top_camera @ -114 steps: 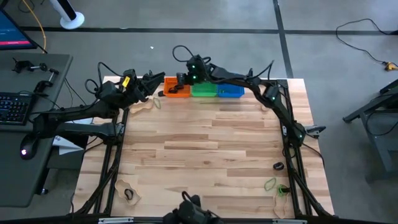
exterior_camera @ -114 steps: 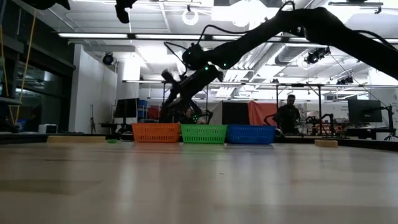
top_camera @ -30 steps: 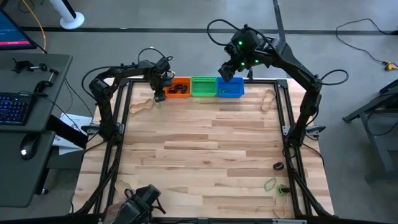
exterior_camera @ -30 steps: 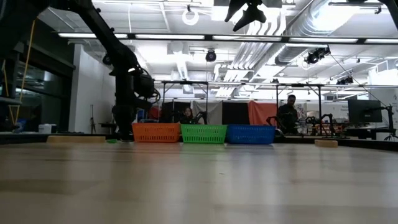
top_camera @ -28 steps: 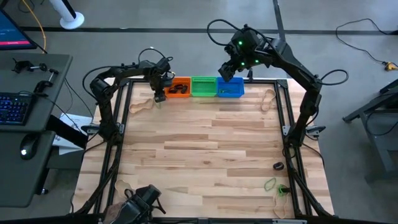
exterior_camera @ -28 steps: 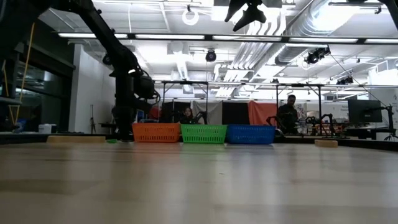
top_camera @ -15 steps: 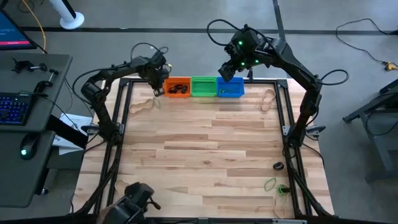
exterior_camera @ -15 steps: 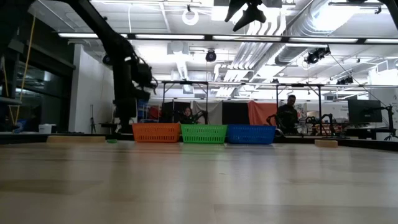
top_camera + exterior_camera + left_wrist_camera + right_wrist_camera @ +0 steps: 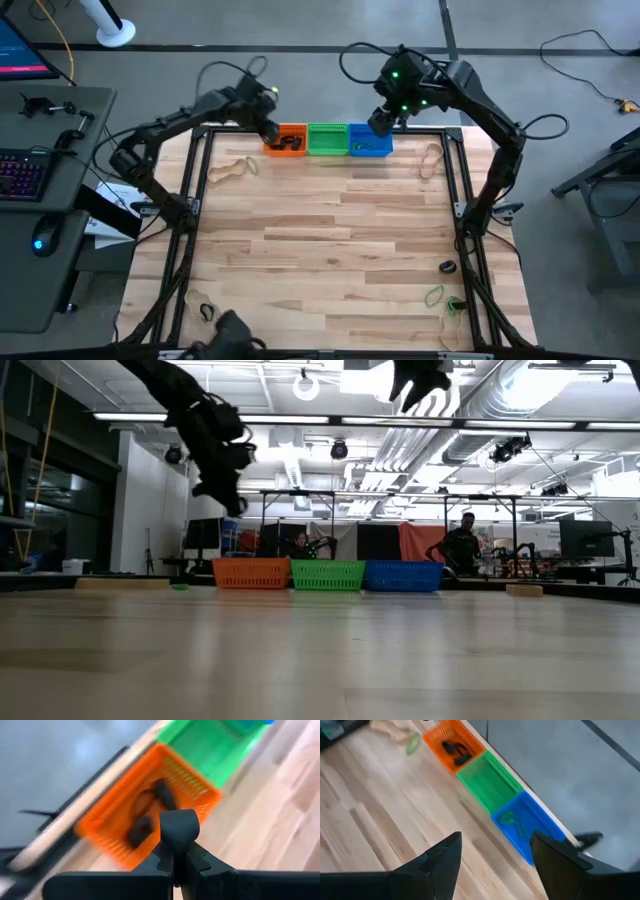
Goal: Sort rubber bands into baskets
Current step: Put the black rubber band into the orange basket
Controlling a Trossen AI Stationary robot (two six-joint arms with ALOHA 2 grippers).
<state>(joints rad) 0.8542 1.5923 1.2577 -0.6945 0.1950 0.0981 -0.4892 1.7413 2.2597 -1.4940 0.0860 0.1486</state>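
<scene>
The left jaws [image 9: 272,137] hang above the bench's [image 9: 330,250] far edge, pressed fully together and holding nothing; the orange basket [image 9: 285,140] sits just beside and below them, with black rubber bands [image 9: 150,812] lying inside it; the green basket [image 9: 327,139] touches the orange one on the side away from these jaws, and the blue basket [image 9: 371,141] touches the green one beyond that.

The right jaws [image 9: 381,122] hover high over the blue basket, spread wide and empty; a green rubber band [image 9: 512,821] lies in the blue basket beneath them.

All three baskets stand in a row tight against the far edge; the wide middle of the bench, on the near side of both jaws, lies open.

Tan rubber bands [image 9: 230,168] lie on the wood near the left jaws, just on the near side of the orange basket; another tan band [image 9: 432,160] lies near the right-hand edge; a black band [image 9: 447,266] and a green band [image 9: 434,295] lie well apart from both jaws, close to the near right corner; another black band [image 9: 205,312] lies by the near left corner.
</scene>
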